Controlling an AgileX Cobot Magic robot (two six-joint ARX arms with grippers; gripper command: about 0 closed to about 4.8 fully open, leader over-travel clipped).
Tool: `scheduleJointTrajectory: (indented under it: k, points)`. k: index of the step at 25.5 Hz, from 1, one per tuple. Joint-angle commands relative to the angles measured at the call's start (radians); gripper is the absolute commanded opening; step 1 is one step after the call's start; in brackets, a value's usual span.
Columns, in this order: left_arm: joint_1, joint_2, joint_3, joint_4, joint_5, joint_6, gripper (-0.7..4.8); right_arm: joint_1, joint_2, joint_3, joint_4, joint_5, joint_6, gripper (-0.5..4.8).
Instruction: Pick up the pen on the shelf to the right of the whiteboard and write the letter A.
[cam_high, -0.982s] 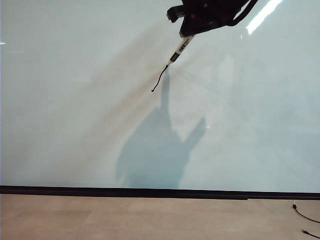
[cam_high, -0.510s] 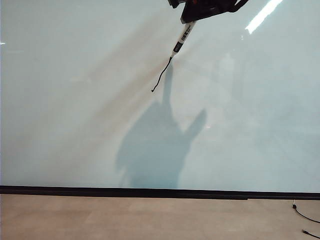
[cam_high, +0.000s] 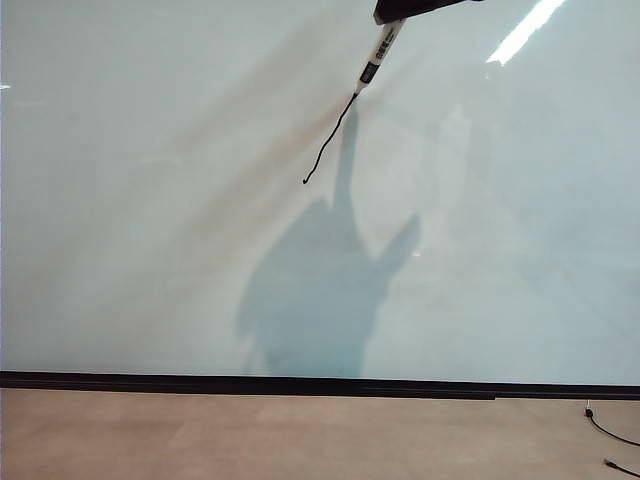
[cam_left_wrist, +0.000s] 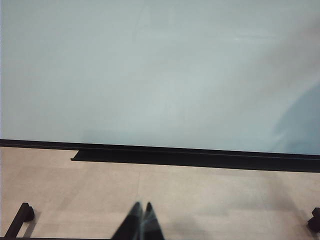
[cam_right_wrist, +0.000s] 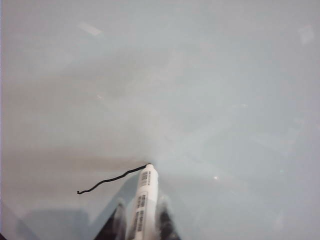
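right gripper (cam_right_wrist: 140, 220) pinching pen (cam_right_wrist: 144, 197) | tip on whiteboard (cam_high: 150, 200) near top edge, ending black stroke (cam_high: 328, 140) | left gripper (cam_left_wrist: 140, 220) pressed together, near bottom edge

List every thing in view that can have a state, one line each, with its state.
pen: held by the right tool, tip on the whiteboard at the upper end of the stroke.
letter A: unfinished, only one wobbly slanted stroke drawn.
whiteboard: upright, bare apart from that stroke.
right tool: shut on the pen, at the board's top edge in the exterior view.
left tool: shut, empty, low above the floor, away from the board.
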Motion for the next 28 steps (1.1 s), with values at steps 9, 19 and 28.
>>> scheduleJointTrajectory:
  k: [9,19,28]
  points:
    - [0.000,0.000,0.002,0.008,0.003,0.005,-0.05,-0.006,-0.025,0.009,0.021,0.032,-0.010,-0.05]
    - [0.000,0.000,0.002,0.008,0.003,0.005,-0.04,0.233,-0.152,-0.167,-0.006,0.246,0.049,-0.05]
    - [0.000,0.000,0.002,0.009,0.004,0.005,-0.05,0.304,-0.141,-0.440,0.441,0.386,0.378,-0.05]
